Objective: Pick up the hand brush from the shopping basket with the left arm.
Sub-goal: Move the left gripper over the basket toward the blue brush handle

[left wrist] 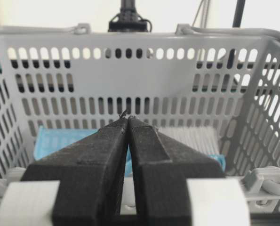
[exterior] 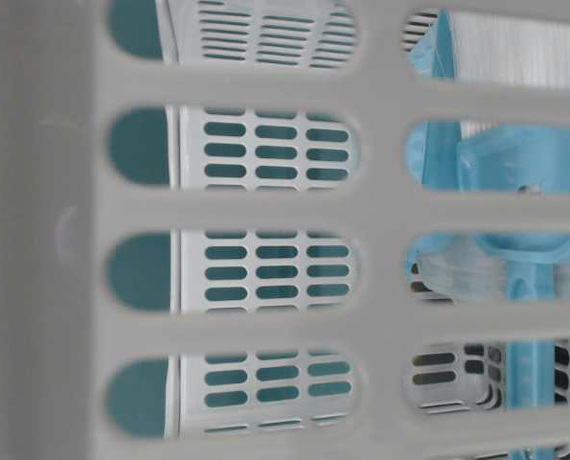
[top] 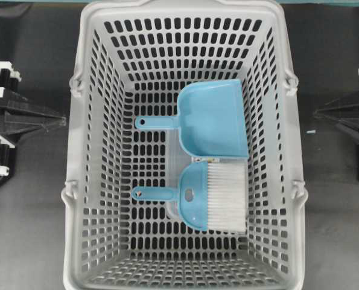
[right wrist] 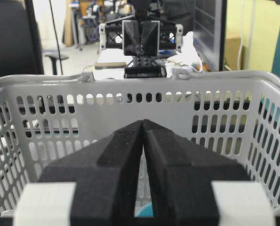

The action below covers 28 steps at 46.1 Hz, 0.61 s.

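Note:
The hand brush lies flat on the floor of the shopping basket, towards its front right. Its thin handle points left and its white bristles fan right. In the left wrist view its bristles show over the near basket wall. My left gripper is outside the basket's left wall, shut and empty, with its tips touching. My right gripper is outside the right wall, also shut and empty. Through the basket slots in the table-level view, the brush's bristles show at the upper right.
A light-blue dustpan lies in the basket just behind the brush, handle pointing left, and shows in the left wrist view. The basket's tall slotted walls stand between both grippers and the brush. The basket's folded handles rest on its rim.

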Available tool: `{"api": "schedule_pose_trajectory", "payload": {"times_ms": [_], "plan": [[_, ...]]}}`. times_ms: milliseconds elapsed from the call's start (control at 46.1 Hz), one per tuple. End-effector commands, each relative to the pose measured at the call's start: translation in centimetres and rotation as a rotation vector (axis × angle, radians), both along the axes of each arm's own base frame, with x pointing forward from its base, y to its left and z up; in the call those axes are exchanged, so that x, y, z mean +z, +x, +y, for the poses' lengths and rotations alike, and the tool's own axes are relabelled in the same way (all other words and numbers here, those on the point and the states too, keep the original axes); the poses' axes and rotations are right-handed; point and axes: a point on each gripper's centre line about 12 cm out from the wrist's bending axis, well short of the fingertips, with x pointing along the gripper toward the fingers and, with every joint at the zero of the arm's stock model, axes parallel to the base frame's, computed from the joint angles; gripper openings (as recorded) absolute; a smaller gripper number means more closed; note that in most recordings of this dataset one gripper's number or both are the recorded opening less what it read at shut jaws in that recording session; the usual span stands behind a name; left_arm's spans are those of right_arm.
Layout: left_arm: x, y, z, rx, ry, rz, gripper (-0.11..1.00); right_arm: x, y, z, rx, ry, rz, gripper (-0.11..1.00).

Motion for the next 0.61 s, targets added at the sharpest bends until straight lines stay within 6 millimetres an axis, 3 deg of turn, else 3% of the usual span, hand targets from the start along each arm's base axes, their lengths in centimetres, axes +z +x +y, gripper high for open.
{"api": "schedule_pose_trajectory", "payload": {"times_ms": [0, 87, 347, 477, 586], "plan": [[2.8, 0.5, -0.1, -0.01, 0.004, -0.018, 0.06, 0.8, 0.2, -0.1, -0.005, 0.0, -0.021, 0.0], [4.6, 1.1, -0.1, -0.007, -0.029, 0.034, 0.0, 0.9, 0.1, -0.1, -0.005, 0.001, -0.025, 0.0], [9.3, 5.3, -0.5, -0.003, -0.063, 0.377, 0.0, 0.9, 0.0, -0.1, -0.005, 0.001, -0.018, 0.0], [9.8, 8.1, -1.4, -0.021, -0.05, 0.514, 0.0, 0.8, 0.0, -0.1, -0.005, 0.009, -0.009, 0.0], [9.0, 10.3, -2.4, -0.043, -0.035, 0.64, 0.0, 0.7, 0.0, -0.1, -0.005, 0.021, -0.006, 0.0]]}}
